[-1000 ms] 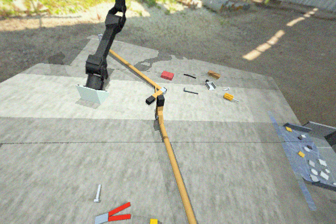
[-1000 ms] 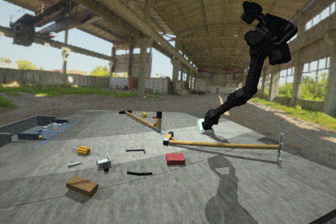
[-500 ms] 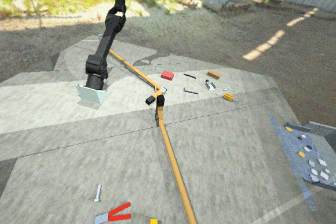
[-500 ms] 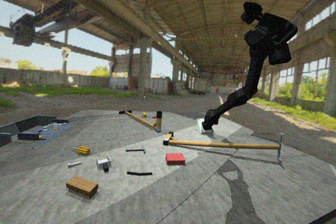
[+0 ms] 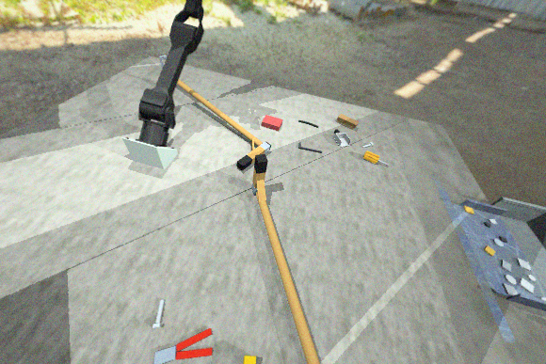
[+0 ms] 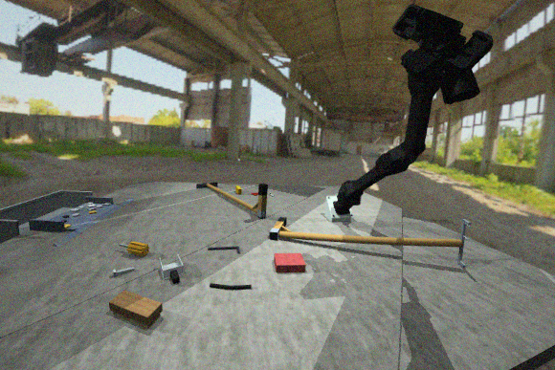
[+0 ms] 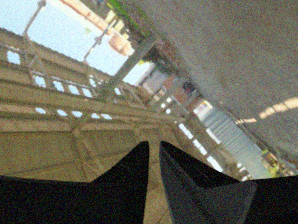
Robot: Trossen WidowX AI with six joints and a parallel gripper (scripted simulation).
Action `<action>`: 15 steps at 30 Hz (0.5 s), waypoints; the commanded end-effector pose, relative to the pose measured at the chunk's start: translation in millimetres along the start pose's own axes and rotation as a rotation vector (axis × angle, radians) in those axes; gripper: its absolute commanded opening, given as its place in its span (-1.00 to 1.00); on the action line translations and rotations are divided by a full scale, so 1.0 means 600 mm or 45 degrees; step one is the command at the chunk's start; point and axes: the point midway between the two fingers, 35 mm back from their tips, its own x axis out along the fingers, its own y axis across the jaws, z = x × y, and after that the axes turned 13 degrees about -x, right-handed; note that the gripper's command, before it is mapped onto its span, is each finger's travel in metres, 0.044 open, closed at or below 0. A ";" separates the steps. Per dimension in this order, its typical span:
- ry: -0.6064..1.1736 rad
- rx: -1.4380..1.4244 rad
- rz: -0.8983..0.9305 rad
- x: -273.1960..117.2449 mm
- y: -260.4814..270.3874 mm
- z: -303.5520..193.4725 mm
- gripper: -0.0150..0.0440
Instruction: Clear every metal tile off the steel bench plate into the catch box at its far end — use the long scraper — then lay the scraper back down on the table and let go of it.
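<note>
Gripper (image 6: 407,25) (image 7: 153,148): nearly closed, nothing between the fingertips
Catch box (image 5: 520,304) (image 6: 48,226): cut off at frame edge
Arm (image 5: 176,55) (image 6: 418,111): upper end out of top view

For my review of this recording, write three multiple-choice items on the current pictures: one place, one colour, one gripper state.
1. Where are the small tiles?
A) around the red block
B) on the blue plate
C) beside the pliers

2. What colour are the pliers' handles?
A) red
B) green
C) white

3. How is the gripper?
A) wide open
B) shut on a scraper
C) closed, holding nothing

Key:
1 B: the tiles lie scattered on the blue plate in the top view.
2 A: both handles of the pliers are red.
3 C: the fingertips of the gripper nearly meet, with only background visible between them.
</note>
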 end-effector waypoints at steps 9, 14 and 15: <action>0.040 0.177 0.011 -0.001 0.037 -0.001 -0.49; 0.053 0.246 0.018 -0.002 0.052 -0.001 -0.49; 0.055 0.260 0.020 -0.002 0.056 0.000 -0.49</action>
